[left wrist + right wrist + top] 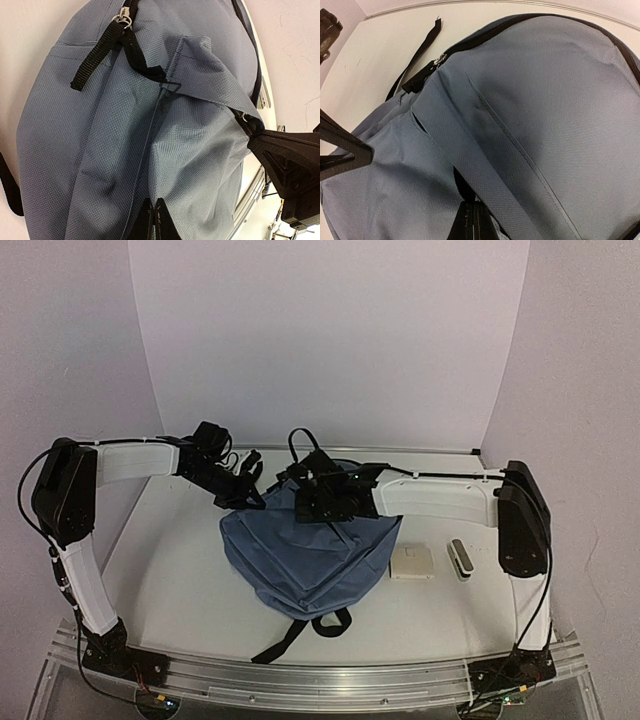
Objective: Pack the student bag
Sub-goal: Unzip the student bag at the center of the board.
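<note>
On a white table [170,570], the student bag [300,565] is pinched at its far end by closed left gripper [151,212] and right gripper [471,215].

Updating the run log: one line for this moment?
left gripper: shut on backpack fabric | right gripper: shut on backpack zipper pull | backpack: on table | beige square item: beside backpack

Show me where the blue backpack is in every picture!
Top external: the student bag lies mid-table, between the two arms.
Left wrist: the student bag fills nearly the whole picture.
Right wrist: the student bag fills most of the picture.
Shared landmark: the black zipper tab shows in both wrist views; from above it cannot be made out.
</note>
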`<state>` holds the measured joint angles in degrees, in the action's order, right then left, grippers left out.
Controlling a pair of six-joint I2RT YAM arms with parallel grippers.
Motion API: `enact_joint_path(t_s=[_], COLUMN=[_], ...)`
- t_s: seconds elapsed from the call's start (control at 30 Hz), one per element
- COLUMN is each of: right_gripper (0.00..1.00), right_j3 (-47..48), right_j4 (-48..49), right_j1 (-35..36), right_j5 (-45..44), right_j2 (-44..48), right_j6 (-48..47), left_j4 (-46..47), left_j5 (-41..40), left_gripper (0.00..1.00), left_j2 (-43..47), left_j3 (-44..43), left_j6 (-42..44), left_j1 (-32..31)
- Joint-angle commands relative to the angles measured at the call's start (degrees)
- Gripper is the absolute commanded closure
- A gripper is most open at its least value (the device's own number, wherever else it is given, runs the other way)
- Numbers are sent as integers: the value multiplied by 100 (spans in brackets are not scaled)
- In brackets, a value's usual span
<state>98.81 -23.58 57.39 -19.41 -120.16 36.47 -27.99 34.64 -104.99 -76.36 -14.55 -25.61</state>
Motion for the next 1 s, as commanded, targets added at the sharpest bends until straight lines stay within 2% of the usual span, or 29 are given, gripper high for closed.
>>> enact_joint_path(t_s=[0.0,0.53,0.97], right_gripper=[100,100,100], right_j3=[-340,-1731,-3427], right_j4=[60,339,588], right_j1=[-22,-17,46], right_j5=[130,646,1006], right_j2=[511,1478,2409], right_j6=[48,373,977], left_j4=[120,53,70], left_j5=[-224,-546,-601], left_gripper=[100,100,100], left_j2=[57,134,131], left_j3=[-32,-29,-13], left_j6=[14,66,47], left_j1=[-23,-14,107])
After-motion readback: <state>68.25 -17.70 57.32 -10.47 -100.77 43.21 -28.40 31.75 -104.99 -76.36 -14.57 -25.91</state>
